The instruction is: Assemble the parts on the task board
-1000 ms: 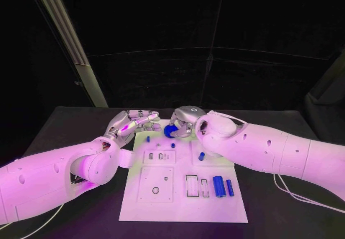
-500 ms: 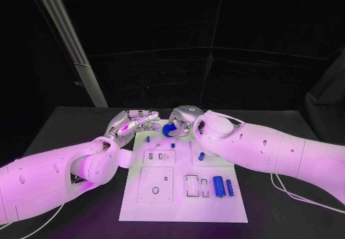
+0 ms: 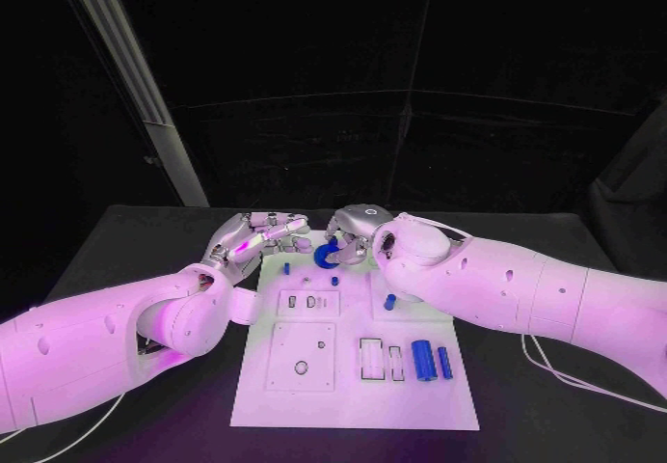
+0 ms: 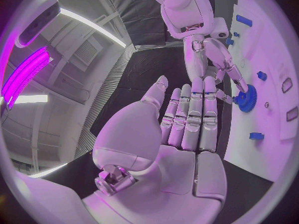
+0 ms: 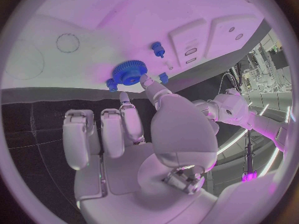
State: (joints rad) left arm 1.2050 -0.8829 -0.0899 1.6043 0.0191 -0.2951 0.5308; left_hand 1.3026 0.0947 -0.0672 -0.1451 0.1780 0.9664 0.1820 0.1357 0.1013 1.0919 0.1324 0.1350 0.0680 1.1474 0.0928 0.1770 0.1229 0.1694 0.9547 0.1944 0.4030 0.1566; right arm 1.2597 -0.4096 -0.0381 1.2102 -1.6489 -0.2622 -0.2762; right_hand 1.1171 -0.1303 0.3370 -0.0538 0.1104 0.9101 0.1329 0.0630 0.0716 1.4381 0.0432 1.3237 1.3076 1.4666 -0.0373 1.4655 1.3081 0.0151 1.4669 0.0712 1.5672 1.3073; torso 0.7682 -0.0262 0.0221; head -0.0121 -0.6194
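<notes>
On black table [image 3: 153, 241], task board [image 3: 355, 405] carries blue gear [image 3: 328, 255] under right hand [image 3: 355, 231].

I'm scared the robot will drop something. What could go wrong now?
The right robot hand is letting go of the blue gear, at the far end of the task board, so it might slip. Small blue pegs stand close by and could get bumped. The left robot hand is open, holding nothing.

black table [image 3: 153, 241], dark curtained backdrop [image 3: 417, 145], pale slanted post [image 3: 139, 106]
</notes>
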